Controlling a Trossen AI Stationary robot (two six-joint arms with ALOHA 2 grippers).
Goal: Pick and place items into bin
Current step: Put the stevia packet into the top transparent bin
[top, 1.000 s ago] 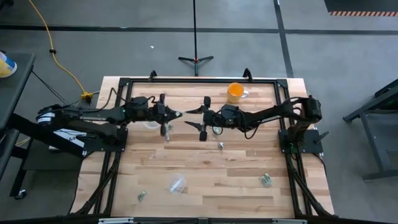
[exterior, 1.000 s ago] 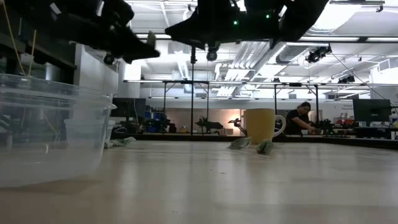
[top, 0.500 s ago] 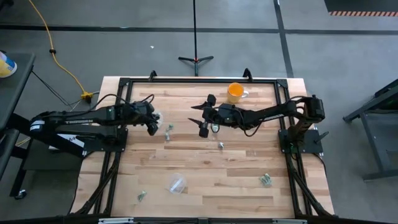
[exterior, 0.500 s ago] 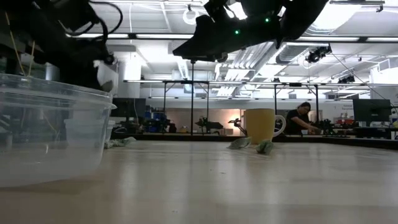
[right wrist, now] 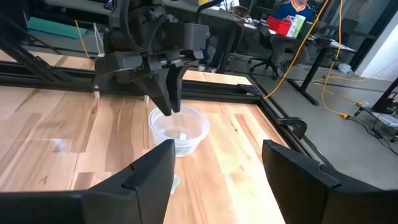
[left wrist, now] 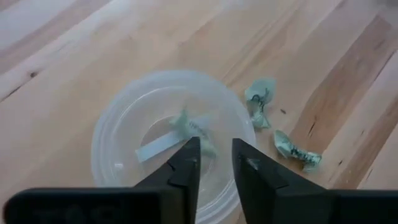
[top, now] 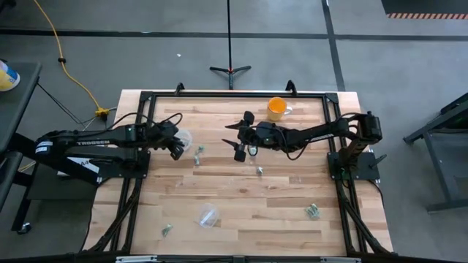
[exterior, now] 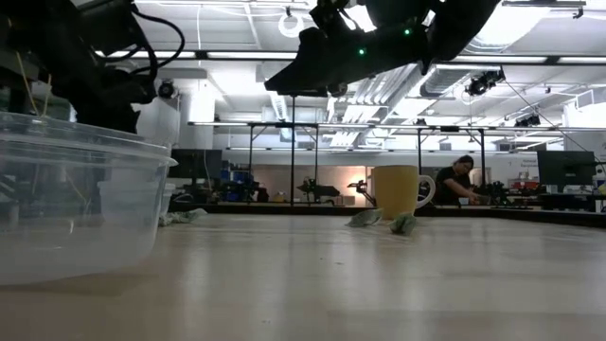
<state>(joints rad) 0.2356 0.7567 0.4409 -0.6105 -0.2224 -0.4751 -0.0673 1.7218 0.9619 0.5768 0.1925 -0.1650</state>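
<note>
**Clear bin under our left gripper, silvery pieces scattered on the wood**

Pale wooden planks form the table (top: 241,212), framed by black rails. From above, we see our left gripper (top: 178,148) at the rear left, hanging over a small clear plastic bin (top: 182,137). In the left wrist view its fingers (left wrist: 186,163) stand close together with only a narrow gap, holding nothing, just above the bin (left wrist: 112,143). One crumpled silvery grey-green piece (left wrist: 189,127) lies inside the bin beside a pale strip. Two more pieces lie on the wood just outside its rim: one (left wrist: 260,102) near the wall, another (left wrist: 297,149) a little farther out.

Our right gripper (top: 238,139) hangs above the table's middle rear, its fingers spread wide and empty. Its wrist view looks across at the left gripper (right wrist: 168,93) poised over the bin (right wrist: 179,127).

More items lie apart on the table: one (top: 259,170) near the centre, one (top: 313,211) at front right, one (top: 167,230) at front left. An orange mug (top: 276,108) stands at the rear. A person (exterior: 462,180) sits far off in the room.
</note>
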